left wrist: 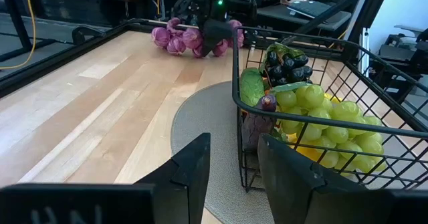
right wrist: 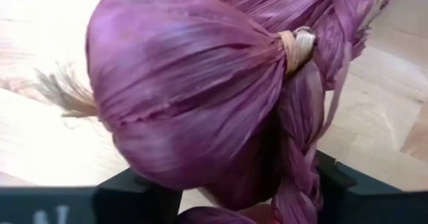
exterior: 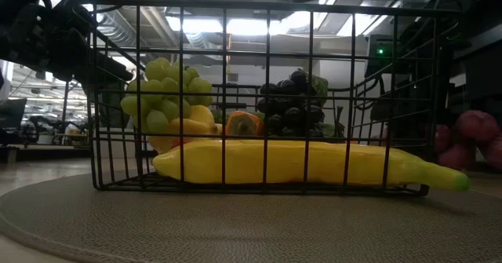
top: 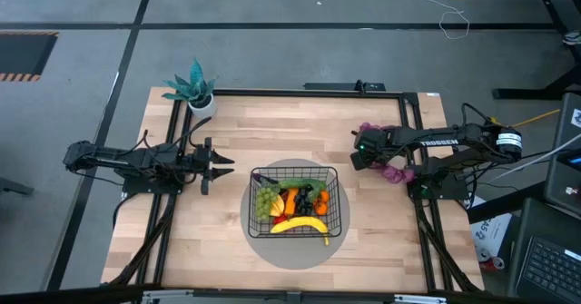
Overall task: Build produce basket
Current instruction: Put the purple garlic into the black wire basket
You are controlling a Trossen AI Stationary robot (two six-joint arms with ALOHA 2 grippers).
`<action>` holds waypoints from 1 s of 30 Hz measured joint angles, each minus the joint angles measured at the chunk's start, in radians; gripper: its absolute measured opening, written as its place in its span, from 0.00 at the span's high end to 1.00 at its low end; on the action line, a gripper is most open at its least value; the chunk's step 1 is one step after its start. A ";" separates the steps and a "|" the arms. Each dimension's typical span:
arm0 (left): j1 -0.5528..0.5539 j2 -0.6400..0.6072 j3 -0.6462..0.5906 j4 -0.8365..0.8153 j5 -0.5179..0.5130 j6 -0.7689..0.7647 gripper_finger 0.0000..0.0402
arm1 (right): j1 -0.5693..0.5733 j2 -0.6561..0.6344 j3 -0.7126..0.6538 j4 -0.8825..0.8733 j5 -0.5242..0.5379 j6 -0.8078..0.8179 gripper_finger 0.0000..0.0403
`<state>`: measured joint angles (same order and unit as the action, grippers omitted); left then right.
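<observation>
The black wire basket (top: 295, 201) sits on a round grey mat (top: 263, 242) toward the near edge of the tabletop (top: 227, 132), about midway between its left and right edges. Inside it lie a yellow banana (top: 300, 225) along the near side, green grapes (top: 266, 201) at the left, dark grapes (exterior: 292, 98) farther back, and orange pieces (top: 298, 201) between them.

The left pincer (top: 216, 166) hovers just left of the basket, pointing at it; its fingers (left wrist: 190, 170) stand apart with nothing between them.

The right pincer (top: 363, 150) is low over the right part of the tabletop, well apart from the basket, set against a braided bunch of purple onion-like bulbs (top: 392, 171) lying near the right edge. In the right wrist view the bulbs (right wrist: 200, 97) fill the frame directly above the fingers; I cannot tell whether the fingers have closed on them.

A teal potted plant (top: 194, 90) stands at the far left corner.
</observation>
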<state>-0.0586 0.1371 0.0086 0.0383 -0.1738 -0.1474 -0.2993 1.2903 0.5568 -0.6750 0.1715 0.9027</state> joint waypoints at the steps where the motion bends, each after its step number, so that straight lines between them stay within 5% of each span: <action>1: 0.000 0.000 0.000 0.000 0.000 0.000 0.70 | 0.000 0.000 0.000 0.000 0.000 -0.009 0.48; 10: 0.000 0.000 0.000 0.000 0.000 0.000 0.70 | 0.000 -0.003 0.057 -0.025 0.001 -0.076 0.48; 22: 0.000 0.000 0.000 0.000 0.000 0.000 0.70 | 0.014 -0.004 0.481 -0.169 0.035 -0.356 0.49; 30: 0.000 0.000 0.000 0.000 0.000 0.000 0.70 | 0.097 -0.005 0.676 -0.090 -0.079 -0.498 0.49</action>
<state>-0.0583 0.1371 0.0086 0.0383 -0.1738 -0.1473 -0.2024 1.2858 1.2324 -0.7646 0.0921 0.4043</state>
